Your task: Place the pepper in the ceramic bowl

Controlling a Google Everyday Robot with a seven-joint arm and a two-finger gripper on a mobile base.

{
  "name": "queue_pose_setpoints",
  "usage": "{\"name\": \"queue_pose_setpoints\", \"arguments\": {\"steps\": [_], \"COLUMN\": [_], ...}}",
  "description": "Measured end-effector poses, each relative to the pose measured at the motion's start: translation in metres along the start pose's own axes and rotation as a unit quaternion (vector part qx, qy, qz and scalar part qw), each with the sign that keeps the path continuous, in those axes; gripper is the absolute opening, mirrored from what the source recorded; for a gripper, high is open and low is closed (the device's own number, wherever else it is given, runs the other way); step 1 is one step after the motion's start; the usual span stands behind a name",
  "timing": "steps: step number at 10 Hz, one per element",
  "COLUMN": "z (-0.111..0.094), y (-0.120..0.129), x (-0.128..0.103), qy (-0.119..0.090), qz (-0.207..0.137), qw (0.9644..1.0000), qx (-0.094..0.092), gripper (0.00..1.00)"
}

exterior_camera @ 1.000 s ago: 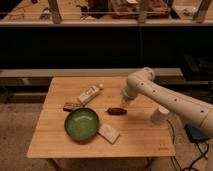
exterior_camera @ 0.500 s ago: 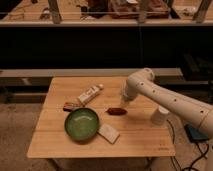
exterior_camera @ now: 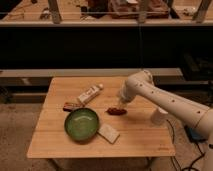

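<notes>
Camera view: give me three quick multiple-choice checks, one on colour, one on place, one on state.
1. What colour is the ceramic bowl? A white; B blue; C green.
2. Where is the gripper? A over the bowl; B close above the pepper; C at the table's left edge.
3. What state is the pepper in? A lying on the table; B inside the bowl; C lifted high in the air.

Answers: C, the glaze is green with a darker rim. B, the gripper hangs just over the pepper, right of the bowl. A, the pepper rests on the wood, outside the bowl.
</notes>
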Motion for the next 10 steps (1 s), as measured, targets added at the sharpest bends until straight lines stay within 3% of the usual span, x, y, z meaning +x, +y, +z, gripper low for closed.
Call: {"name": "queue_pose_setpoints", "arguments": {"steps": [8, 10], "z": [0.019, 0.02], "y": [0.008, 0.007], "x": [-0.01, -0.007], "qy": [-0.051, -0.035], "qz": [0.013, 0.012], "qw": [0.9983, 0.9987], "qx": [-0.026, -0.034], "gripper": [0.54, 0.54]}}
